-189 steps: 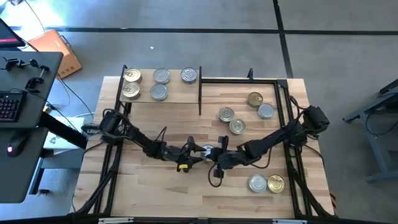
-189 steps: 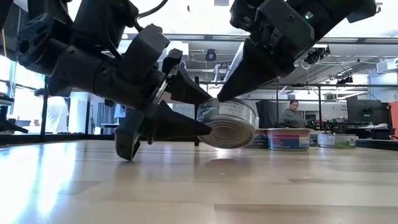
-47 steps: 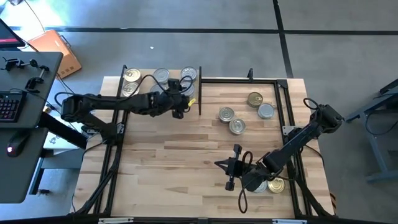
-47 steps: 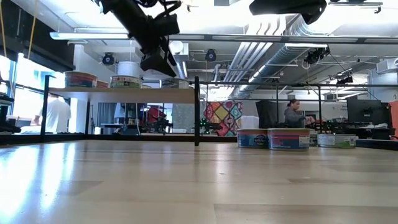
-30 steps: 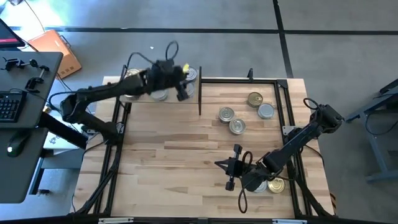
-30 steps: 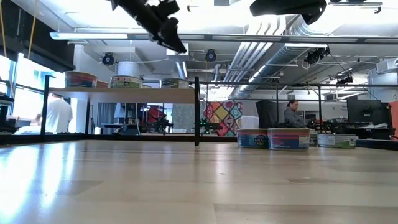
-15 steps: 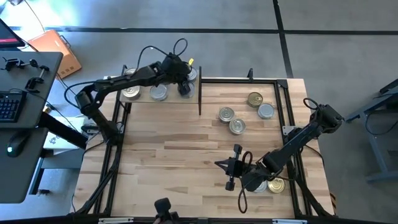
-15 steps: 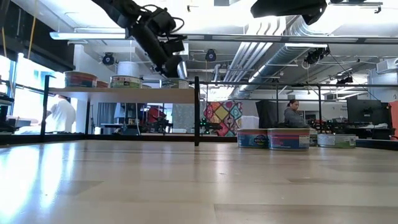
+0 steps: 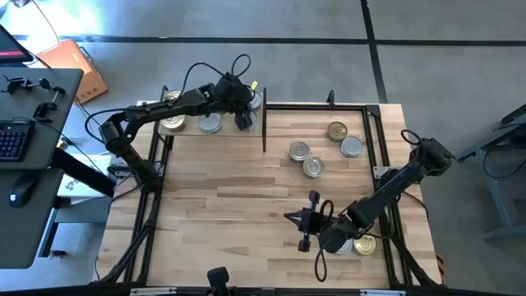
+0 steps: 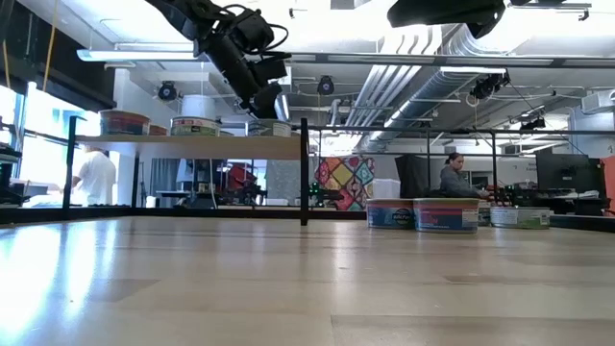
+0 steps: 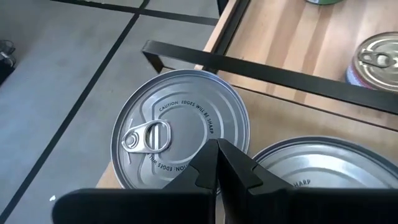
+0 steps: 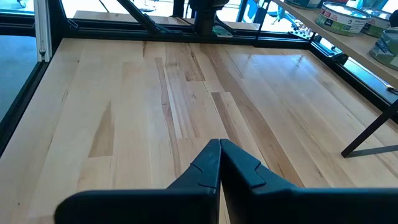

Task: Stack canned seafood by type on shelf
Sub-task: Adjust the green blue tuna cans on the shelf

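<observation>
Six tins (image 9: 211, 122) sit on the shelf (image 9: 189, 130) at the bench's far-left corner. Our left claw (image 9: 244, 122), pressed together and empty, hovers above them. Six more remain on the bench (image 9: 230, 197). They look rigid, smooth and weighty; we would pinch across the side wall.

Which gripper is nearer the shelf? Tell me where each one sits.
Left. The left gripper hovers shut right over the shelf, above its silver-topped tins. The right gripper waits shut at the table's near side, far from it.
</observation>
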Controlling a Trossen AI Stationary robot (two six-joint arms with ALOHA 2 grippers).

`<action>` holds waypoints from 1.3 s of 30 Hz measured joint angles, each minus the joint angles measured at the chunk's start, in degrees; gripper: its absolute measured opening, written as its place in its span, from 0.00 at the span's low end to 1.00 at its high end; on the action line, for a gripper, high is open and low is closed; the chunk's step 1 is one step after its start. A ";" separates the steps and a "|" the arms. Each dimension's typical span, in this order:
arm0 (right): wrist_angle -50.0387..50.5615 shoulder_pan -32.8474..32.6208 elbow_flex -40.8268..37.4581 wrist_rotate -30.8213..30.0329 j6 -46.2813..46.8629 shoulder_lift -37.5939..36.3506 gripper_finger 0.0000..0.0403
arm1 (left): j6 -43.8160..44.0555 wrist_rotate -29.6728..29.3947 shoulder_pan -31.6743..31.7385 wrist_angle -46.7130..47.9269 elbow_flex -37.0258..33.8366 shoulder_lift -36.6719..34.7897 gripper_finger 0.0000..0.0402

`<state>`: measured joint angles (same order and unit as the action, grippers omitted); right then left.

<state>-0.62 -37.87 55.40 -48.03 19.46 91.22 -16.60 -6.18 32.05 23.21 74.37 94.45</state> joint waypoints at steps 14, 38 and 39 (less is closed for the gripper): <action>0.01 0.00 0.00 0.01 0.00 0.00 0.00 | 0.02 -3.25 -0.89 0.70 1.16 0.11 0.00; 1.01 0.00 0.00 0.02 1.09 0.00 0.00 | 0.00 -3.85 -8.59 22.19 3.97 -4.31 0.00; 1.03 0.00 0.00 0.00 1.04 0.00 0.00 | 0.00 -3.76 -8.59 21.65 3.96 -4.28 0.00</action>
<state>0.40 -37.87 55.40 -48.03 20.51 91.22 -16.60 -9.93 23.46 44.87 78.32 90.18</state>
